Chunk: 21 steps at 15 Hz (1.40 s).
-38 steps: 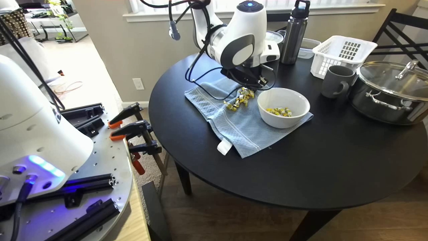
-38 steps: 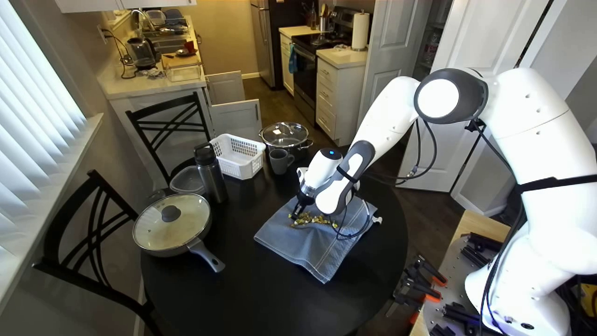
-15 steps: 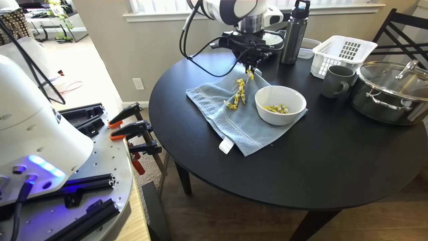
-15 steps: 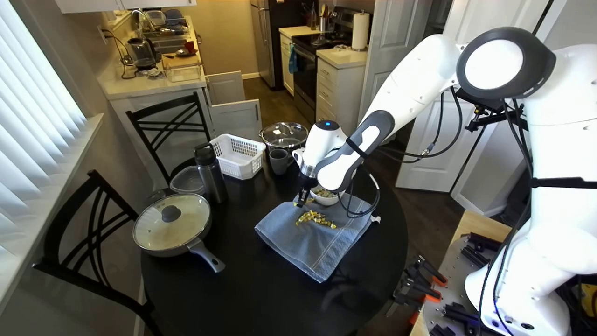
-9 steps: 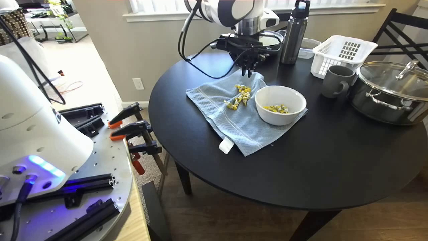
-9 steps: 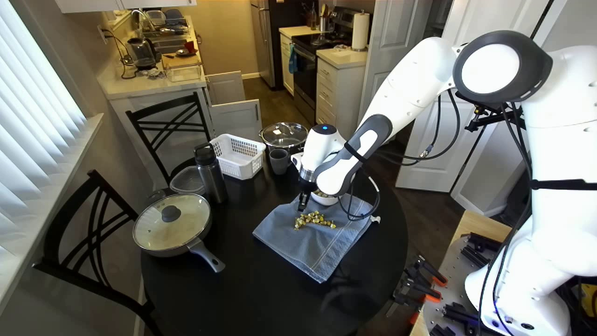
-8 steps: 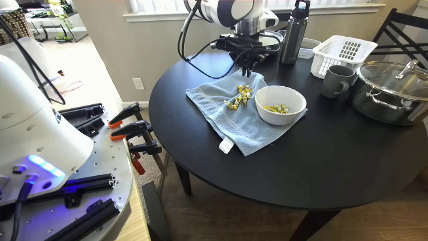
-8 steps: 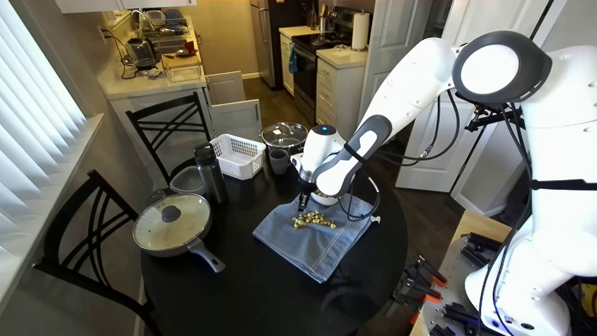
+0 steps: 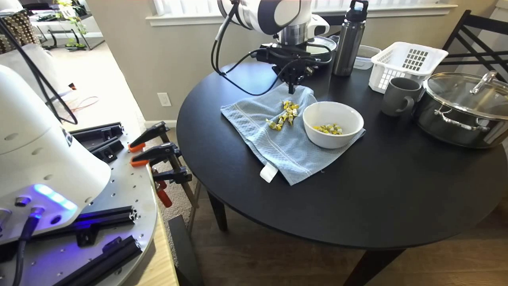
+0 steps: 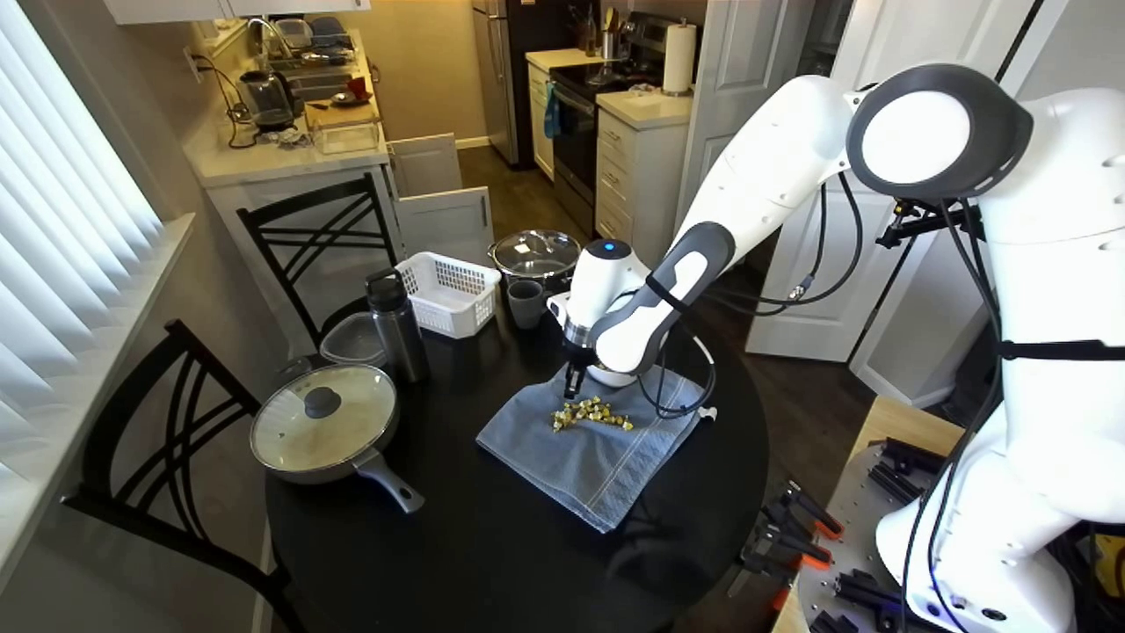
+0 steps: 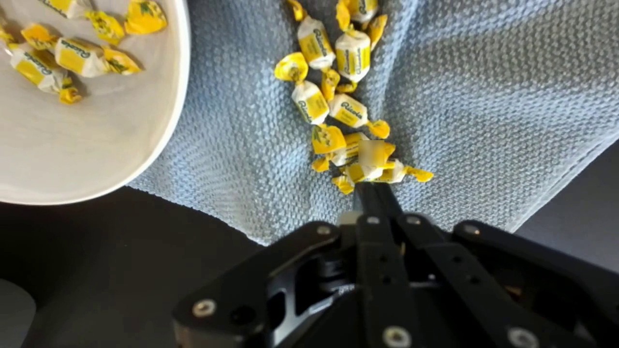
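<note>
Beside a white bowl point(image 9: 331, 142) set on a blue towel point(image 9: 295, 157), yellow-wrapped candies point(image 11: 349, 110) are strewn in a loose row, with further candies point(image 11: 80, 57) gathered inside the bowl. Closed fingers point(image 9: 291, 87), nothing seen gripped between them, are poised near the row's end; a slim gap is shown in an exterior view. Positioning over the loose candies is judged to be the step in hand; for a pick from here, the fingers would need to be parted and lowered astride a single candy. The row is stretched roughly alongside the bowl, but its candies are laid at mixed angles: nearest the fingers, one twisted end is pointed away from the bowl and another toward it, while farther along, two candies are aligned lengthwise with the row. Part of the nearest cluster is blurred in the wrist view, so its exact lie cannot be told.
</note>
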Each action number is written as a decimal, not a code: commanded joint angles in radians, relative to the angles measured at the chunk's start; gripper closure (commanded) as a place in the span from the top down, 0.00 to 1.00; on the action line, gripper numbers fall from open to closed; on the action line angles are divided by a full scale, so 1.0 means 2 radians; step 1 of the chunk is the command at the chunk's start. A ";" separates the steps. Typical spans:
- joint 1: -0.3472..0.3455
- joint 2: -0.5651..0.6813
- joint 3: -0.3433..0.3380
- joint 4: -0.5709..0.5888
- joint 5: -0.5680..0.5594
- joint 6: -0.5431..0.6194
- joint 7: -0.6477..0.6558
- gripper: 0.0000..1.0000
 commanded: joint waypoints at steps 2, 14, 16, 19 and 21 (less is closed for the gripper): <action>0.010 0.031 -0.010 0.027 0.013 -0.026 -0.019 0.37; -0.002 0.082 0.013 0.065 0.009 -0.007 -0.060 1.00; -0.003 0.088 0.017 0.069 0.009 -0.007 -0.064 1.00; -0.004 0.095 0.021 0.074 0.009 -0.009 -0.067 1.00; -0.005 0.098 0.022 0.076 0.008 -0.008 -0.068 0.74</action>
